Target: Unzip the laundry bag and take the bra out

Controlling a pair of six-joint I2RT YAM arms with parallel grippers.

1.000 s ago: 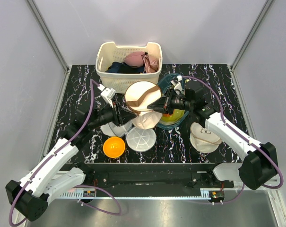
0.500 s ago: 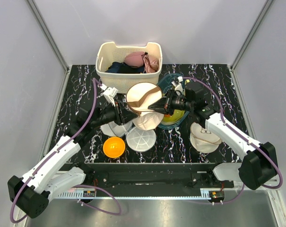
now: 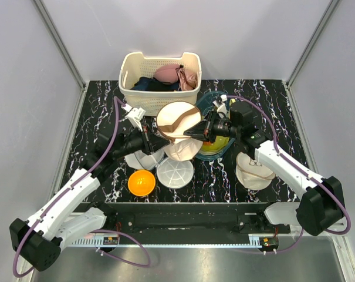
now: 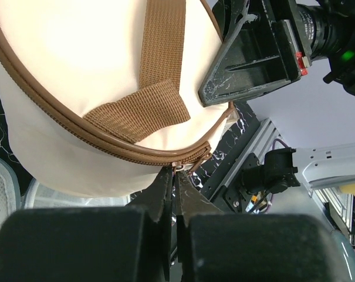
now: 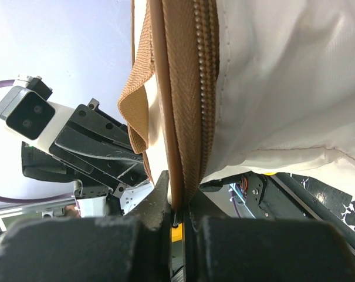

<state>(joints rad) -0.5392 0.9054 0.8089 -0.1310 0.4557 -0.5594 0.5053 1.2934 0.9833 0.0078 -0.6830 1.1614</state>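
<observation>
The cream laundry bag (image 3: 176, 119) with a brown strap and zipper band is held up above the table between both arms. My left gripper (image 3: 155, 140) is shut on the zipper pull (image 4: 178, 167) at the bag's lower edge (image 4: 77, 88). My right gripper (image 3: 196, 130) is shut on the bag's brown zipper band (image 5: 192, 88) at its right rim. The bag looks shut where it shows. No bra from inside it is visible.
A cream basket (image 3: 159, 76) with clothes stands at the back. Under the bag lie white mesh domes (image 3: 175, 171), an orange bowl (image 3: 141, 182), a yellow-green bowl (image 3: 215, 145), and a white round bag (image 3: 252, 169) at the right.
The left gripper and the bag shifted slightly right and down between one second ago and half a second ago. Since then nothing has visibly moved.
</observation>
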